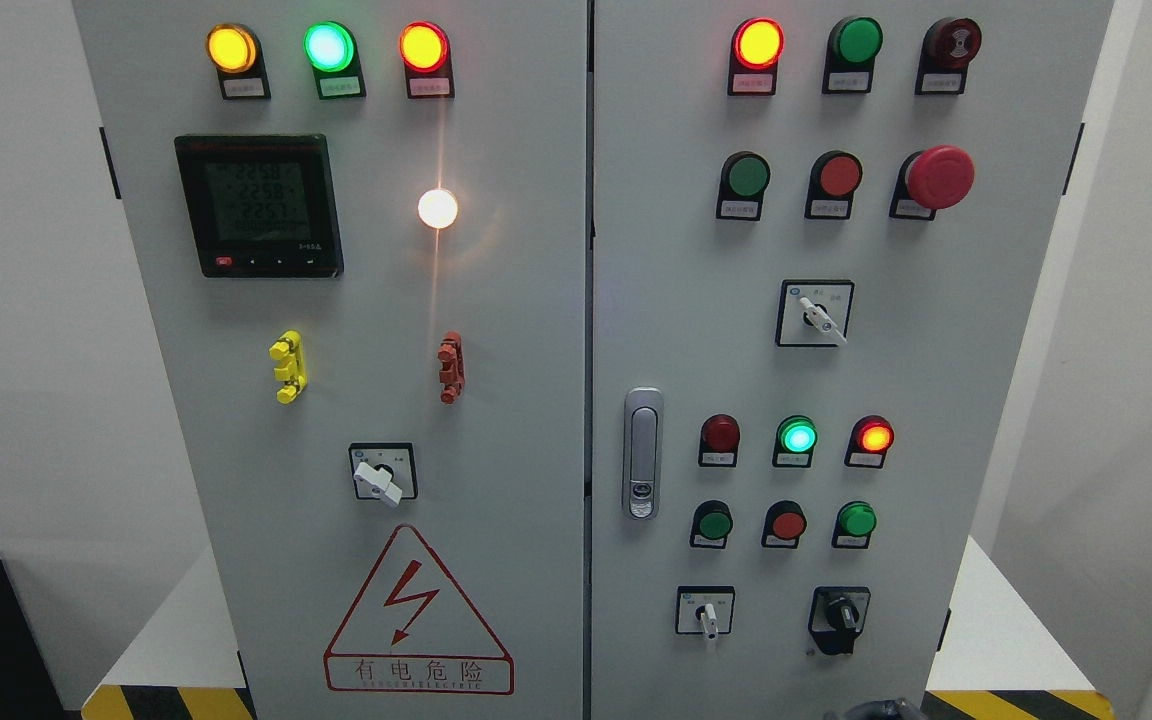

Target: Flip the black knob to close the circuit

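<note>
So I'm staring straight at the cabinet [496, 420] and the black knob [841, 615] sits way down in the lower right corner of the right-hand door, just right of a white-handled selector switch [706, 612]. Its little handle looks to be pointing roughly down, though it's small and dark so I can't swear to the angle.

Here's the thing: neither of my hands is really in view. There's a dark lump [871, 708] poking up at the very bottom edge, right under the knob, which could be part of my right arm, but I can't tell what it is, let alone whether any fingers are spread or curled. Left arm, nothing at all.

My read is the knob lies above and just ahead of that lump, so the right side is the nearer one for this. The reach would be up and forward, with the fingers meeting the handle across its long axis to twist it. Nothing's touching it yet.
</note>
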